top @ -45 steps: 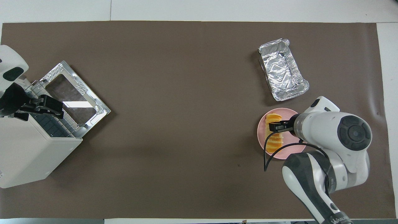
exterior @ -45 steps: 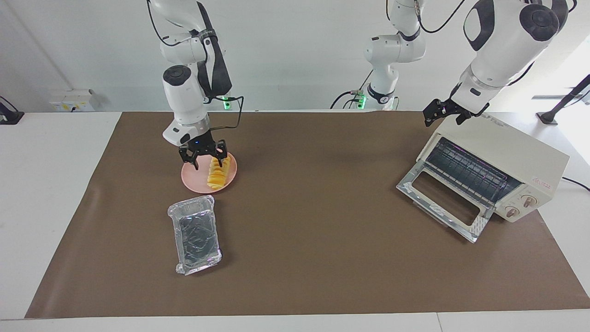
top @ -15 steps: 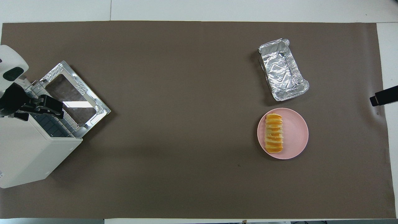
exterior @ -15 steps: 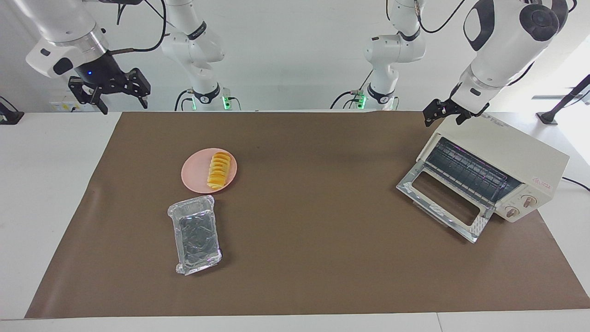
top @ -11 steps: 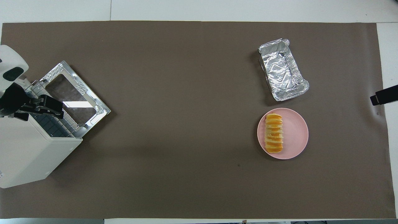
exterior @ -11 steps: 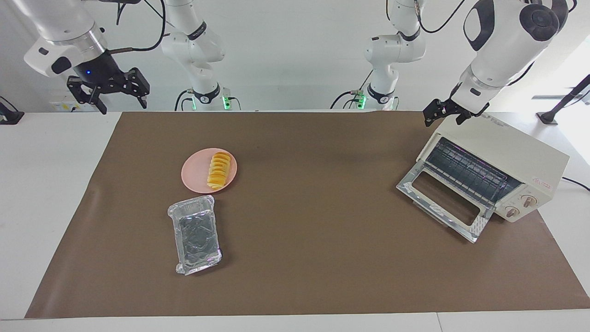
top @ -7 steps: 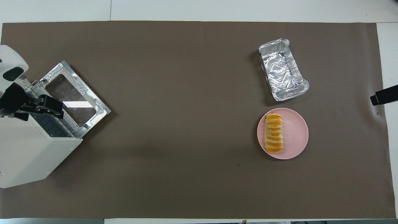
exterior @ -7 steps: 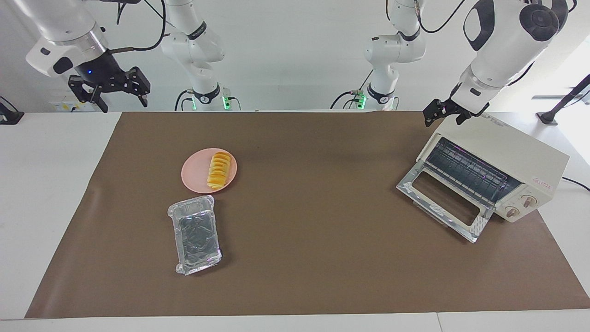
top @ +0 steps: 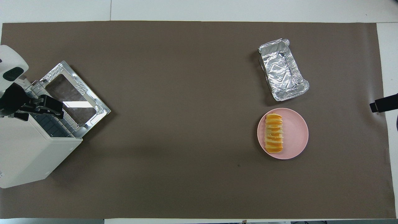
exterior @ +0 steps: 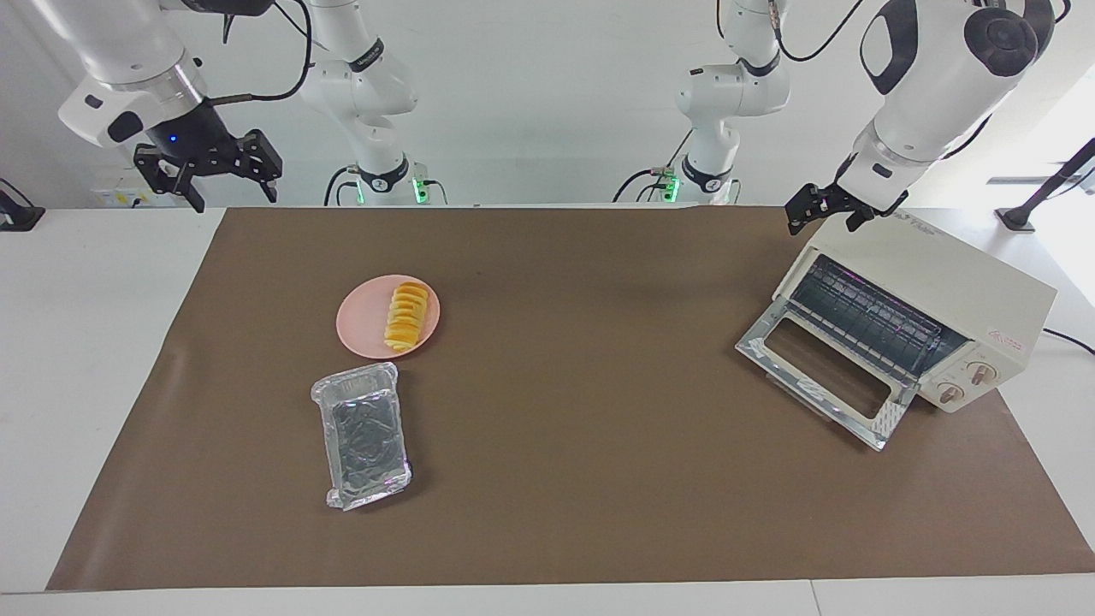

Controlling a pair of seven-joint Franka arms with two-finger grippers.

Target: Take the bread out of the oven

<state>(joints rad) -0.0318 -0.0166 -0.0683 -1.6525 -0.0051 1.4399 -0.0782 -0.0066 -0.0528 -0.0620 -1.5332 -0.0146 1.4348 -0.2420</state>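
Both sets of fingers stand spread and hold nothing: the right gripper (exterior: 208,178) hangs in the air over the white edge of the desk (exterior: 103,282) at the right arm's end, clear of every object, and the left gripper (exterior: 828,210) hangs just above the top corner of the oven.

The desk carries a broad brown mat (exterior: 565,445) that covers most of its surface.

The oven (exterior: 958,295), cream-white and boxy, sits at the left arm's end of the mat, turned at an angle. Its glass-windowed door (exterior: 821,376) is dropped down flat onto the mat, and the wire rack (exterior: 873,316) inside shows bare. Two round knobs (exterior: 967,382) sit on its front panel, with a small red logo above them.

A crinkled silver foil tray (exterior: 364,432) lies toward the right arm's end, farther from the robots than the plate and just beside it, not touching.

The round pink plate (exterior: 364,329) lies well apart from the oven.

The bread (exterior: 405,316), a yellow-orange ridged loaf, lies on the plate, out of the oven, along the plate's side that faces the oven.
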